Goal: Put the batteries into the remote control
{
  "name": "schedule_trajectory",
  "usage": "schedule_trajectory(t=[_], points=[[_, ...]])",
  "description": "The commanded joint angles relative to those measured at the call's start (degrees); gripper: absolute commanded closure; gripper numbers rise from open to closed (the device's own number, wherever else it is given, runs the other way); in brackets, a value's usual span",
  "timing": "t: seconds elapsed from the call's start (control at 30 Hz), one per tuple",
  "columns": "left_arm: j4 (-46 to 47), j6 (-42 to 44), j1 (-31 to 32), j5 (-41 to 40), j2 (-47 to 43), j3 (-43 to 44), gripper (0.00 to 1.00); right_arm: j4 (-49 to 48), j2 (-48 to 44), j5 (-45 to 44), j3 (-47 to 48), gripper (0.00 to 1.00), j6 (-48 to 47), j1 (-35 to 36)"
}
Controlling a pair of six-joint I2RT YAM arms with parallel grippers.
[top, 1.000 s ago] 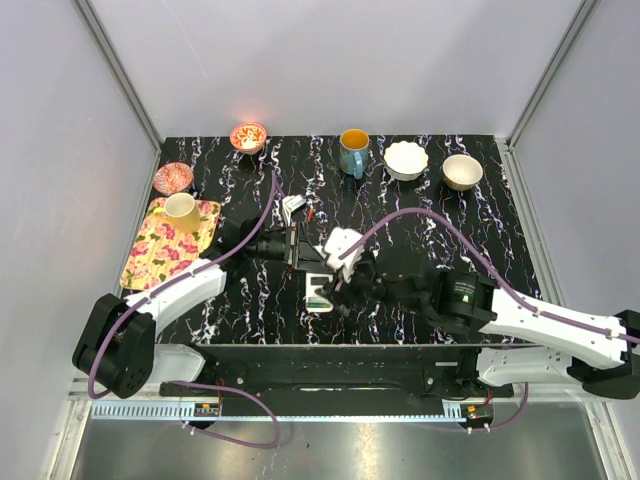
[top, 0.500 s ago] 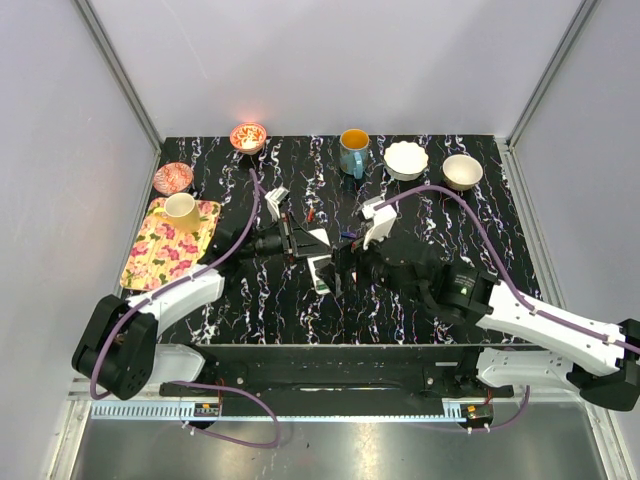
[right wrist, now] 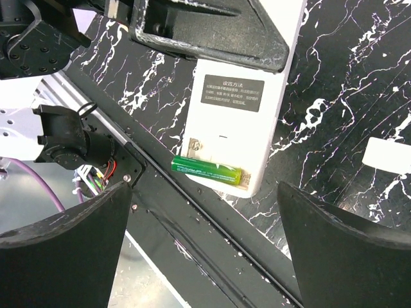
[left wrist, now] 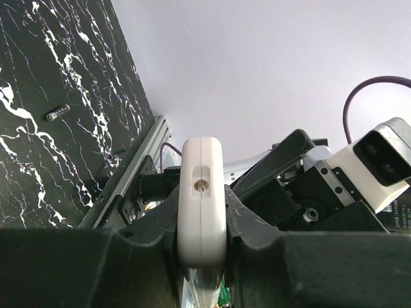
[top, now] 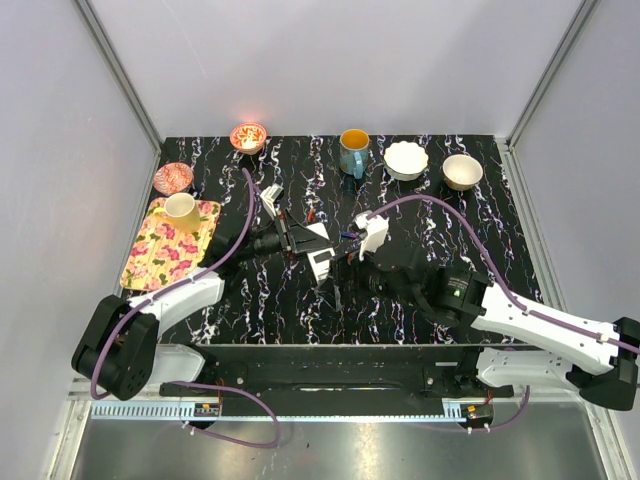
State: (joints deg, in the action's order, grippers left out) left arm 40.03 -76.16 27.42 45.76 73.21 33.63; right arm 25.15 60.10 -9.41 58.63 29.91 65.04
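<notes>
The left tool point(top: 302, 243) is pressed together on the remote control point(right wrist: 239, 115), pinching its broad faces. The right tool point(right wrist: 205, 240) is spread wide and touches nothing. Just ahead of it, between its fingers point(right wrist: 64, 247), a green battery point(right wrist: 207, 169) lies in the remote's open end. A loose battery point(left wrist: 58, 113) lies on the surface point(left wrist: 38, 160), well apart from the left tool.
</notes>
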Motion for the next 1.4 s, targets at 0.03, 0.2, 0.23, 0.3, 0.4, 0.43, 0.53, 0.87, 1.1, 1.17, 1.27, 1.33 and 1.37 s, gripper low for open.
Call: schedule_trajectory(t=[0.03, 0.2, 0.23, 0.3, 0.4, 0.43, 0.53, 0.87, 1.1, 1.17, 1.27, 1.33, 1.37], points=[[4.62, -0.48, -0.35, -0.84, -2.19, -0.05, 1.0, -2.64, 0.02, -0.17, -1.15, 0.0, 1.73, -0.61], [4.62, -0.22, -0.35, -0.84, -2.46, -0.32, 1.0, -7.74, -1.74, -0.61, -3.79, 0.03, 4.37, -1.49], [4.79, -0.22, -0.35, -0.93, -2.46, -0.4, 1.0, -8.01, -1.74, -0.52, -3.61, 0.03, 4.37, -1.58], [5.14, -0.3, -0.35, -0.85, -2.37, -0.4, 1.0, -8.18, -1.3, -0.35, -3.52, 0.04, 4.19, -1.67], [5.23, -0.39, -0.26, -0.58, -2.28, -0.32, 1.0, -8.88, -1.56, -0.17, -3.44, 0.05, 3.93, -1.93], [5.23, -0.31, -0.35, -0.49, -2.28, -0.4, 1.0, -9.32, -1.56, -0.08, -3.35, 0.05, 4.01, -2.02], [5.41, -0.3, -0.26, -0.58, -2.28, -0.75, 1.0, -9.59, -1.39, 0.62, -2.91, 0.05, 4.01, -2.28], [5.85, -0.48, -0.35, -0.58, -2.55, -0.76, 1.0, -9.94, -0.51, 2.46, -2.91, 0.14, 4.01, -3.33], [5.94, -0.48, -0.35, -0.67, -2.55, -0.67, 1.0, -10.03, 0.11, 3.61, -3.35, 0.18, 4.28, -3.6], [6.02, -0.48, -0.26, -0.58, -2.55, -0.67, 1.0, -10.03, 0.02, 3.7, -3.61, 0.2, 4.45, -3.69], [6.11, -0.57, -0.35, -0.58, -2.72, -0.67, 1.0, -10.12, -0.15, 3.61, -4.05, 0.21, 4.8, -4.04], [6.11, -0.57, -0.35, -0.67, -2.81, -0.75, 1.0, -10.2, -0.33, 3.52, -4.31, 0.23, 4.81, -4.21], [6.11, -0.57, -0.35, -0.67, -2.9, -0.76, 1.0, -10.2, -0.33, 3.61, -4.31, 0.23, 4.98, -4.3]])
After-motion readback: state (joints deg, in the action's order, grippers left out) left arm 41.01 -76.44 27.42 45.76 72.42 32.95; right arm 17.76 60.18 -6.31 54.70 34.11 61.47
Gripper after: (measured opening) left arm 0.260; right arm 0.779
